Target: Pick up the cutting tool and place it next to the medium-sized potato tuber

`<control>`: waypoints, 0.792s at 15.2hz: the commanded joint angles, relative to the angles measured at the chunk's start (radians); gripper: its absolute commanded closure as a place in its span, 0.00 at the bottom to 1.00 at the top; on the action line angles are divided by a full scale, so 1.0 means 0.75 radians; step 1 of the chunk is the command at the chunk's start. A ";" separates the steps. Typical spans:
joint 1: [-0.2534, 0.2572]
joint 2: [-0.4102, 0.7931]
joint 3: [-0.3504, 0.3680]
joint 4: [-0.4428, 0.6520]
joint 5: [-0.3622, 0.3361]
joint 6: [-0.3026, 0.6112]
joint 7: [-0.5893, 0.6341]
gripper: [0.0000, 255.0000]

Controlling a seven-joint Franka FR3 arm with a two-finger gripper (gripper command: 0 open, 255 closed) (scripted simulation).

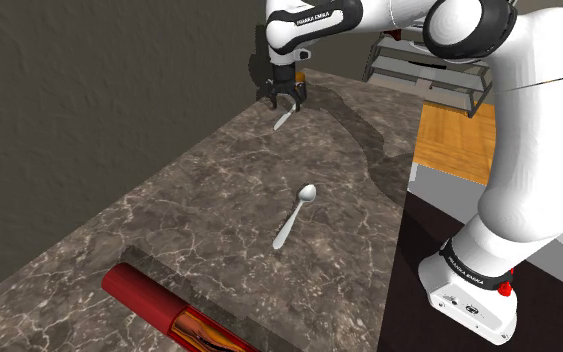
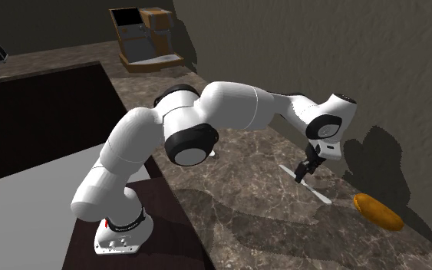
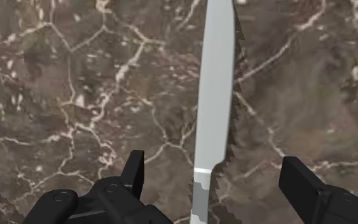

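A grey knife (image 3: 215, 95) with a smooth edge lies flat on the dark marble counter (image 1: 189, 210). My black gripper (image 3: 215, 184) hangs just above its handle end, open. The two fingers (image 3: 133, 170) stand wide apart on either side of the blade and do not touch it. In the shoulder view the gripper (image 1: 285, 97) is at the far end of the counter, with the knife (image 1: 284, 120) under it. In the second exterior view the knife (image 2: 314, 189) runs from the gripper (image 2: 306, 170) towards an orange-brown oblong potato (image 2: 377, 212) near the wall.
A silver spoon (image 1: 294, 215) lies mid-counter. A red cylinder (image 1: 159, 308) lies at the counter's near end. A grey rack (image 1: 429, 70) stands behind the arm. A brown coffee machine (image 2: 141, 38) sits at the far corner. A wall runs close along the counter.
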 commanded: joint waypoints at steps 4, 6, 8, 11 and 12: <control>0.020 -0.002 0.005 0.133 0.008 -0.132 -0.013 0.00; 0.027 0.001 0.006 0.174 0.009 -0.169 -0.016 0.00; 0.027 0.001 0.006 0.174 0.009 -0.169 -0.016 0.00; 0.027 0.001 0.006 0.174 0.009 -0.169 -0.016 0.00; 0.027 0.001 0.006 0.174 0.009 -0.169 -0.016 0.00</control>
